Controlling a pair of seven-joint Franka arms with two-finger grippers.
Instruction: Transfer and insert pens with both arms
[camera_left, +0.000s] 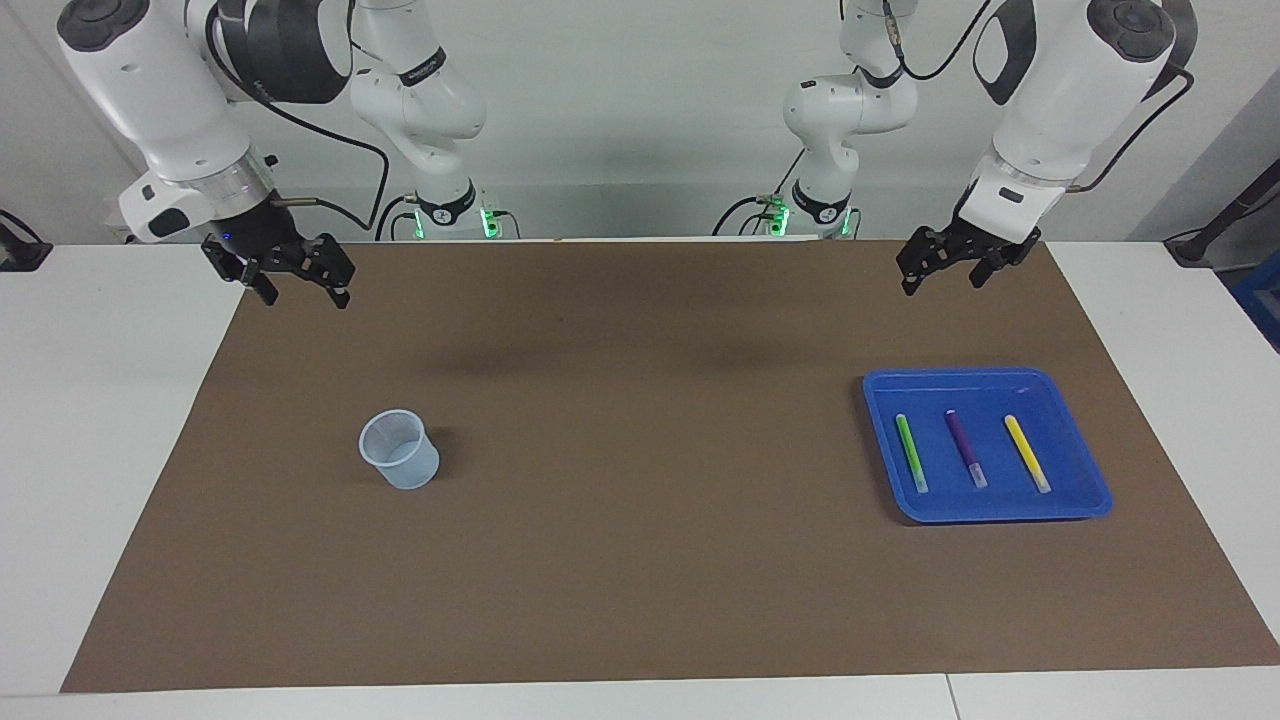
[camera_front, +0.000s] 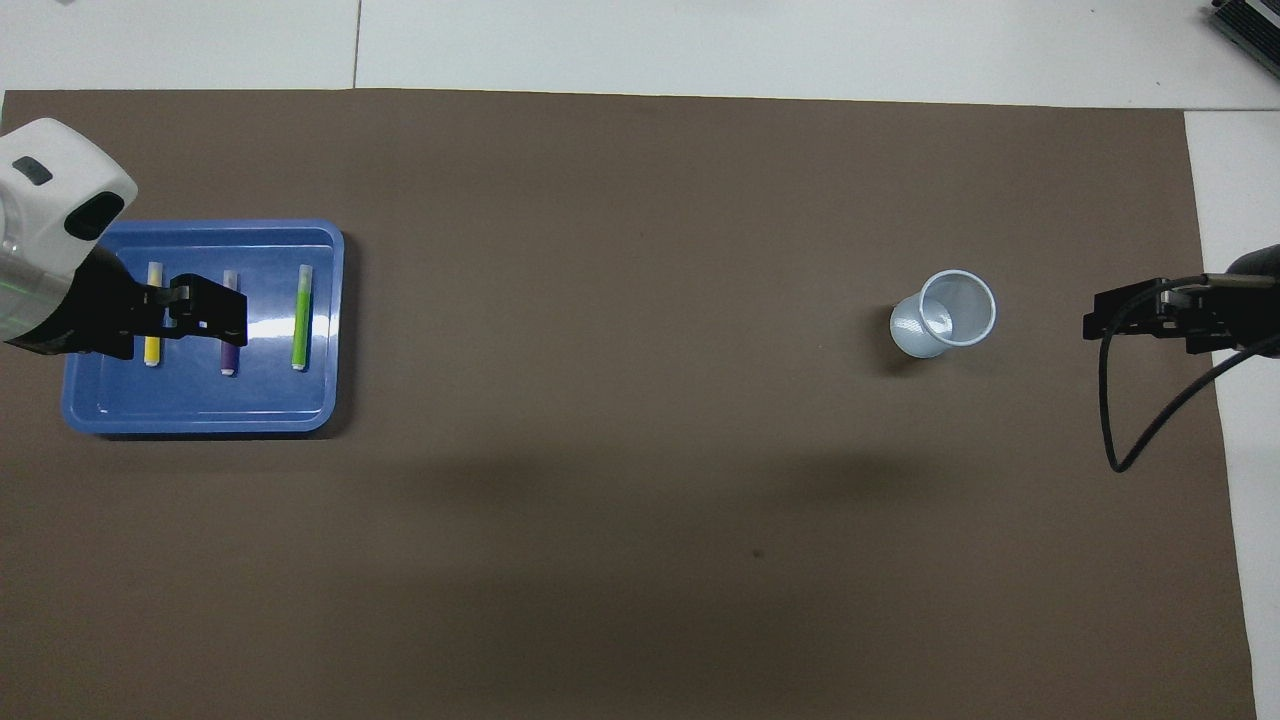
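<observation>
Hanging raised over the brown mat (camera_left: 640, 560) at its robot-side edge, my left pincer (camera_left: 955, 268) shows its fingers spread and empty in the facing view, up at the left arm's end of the bench (camera_left: 1180, 330). The blue tray (camera_left: 1085, 470) lies on the mat farther from me than that pincer, well apart from it, with the green pen (camera_left: 911, 452), the purple pen (camera_left: 966, 448) and the yellow pen (camera_left: 1027, 452) lying side by side in it, apart from one another. My right pincer (camera_left: 297, 280) waits spread and empty over the mat's corner at the right arm's end; the clear cup (camera_left: 400, 450) stands upright on the mat farther out. From overhead, my left pincer (camera_front: 205, 310) covers part of the tray (camera_front: 200, 415) and crosses the yellow pen (camera_front: 153, 320) and purple pen (camera_front: 229, 345), a closeness the facing view disproves; the green pen (camera_front: 301, 318) shows whole. The cup (camera_front: 945, 315) shows its open mouth there, beside my right pincer (camera_front: 1125, 322).
</observation>
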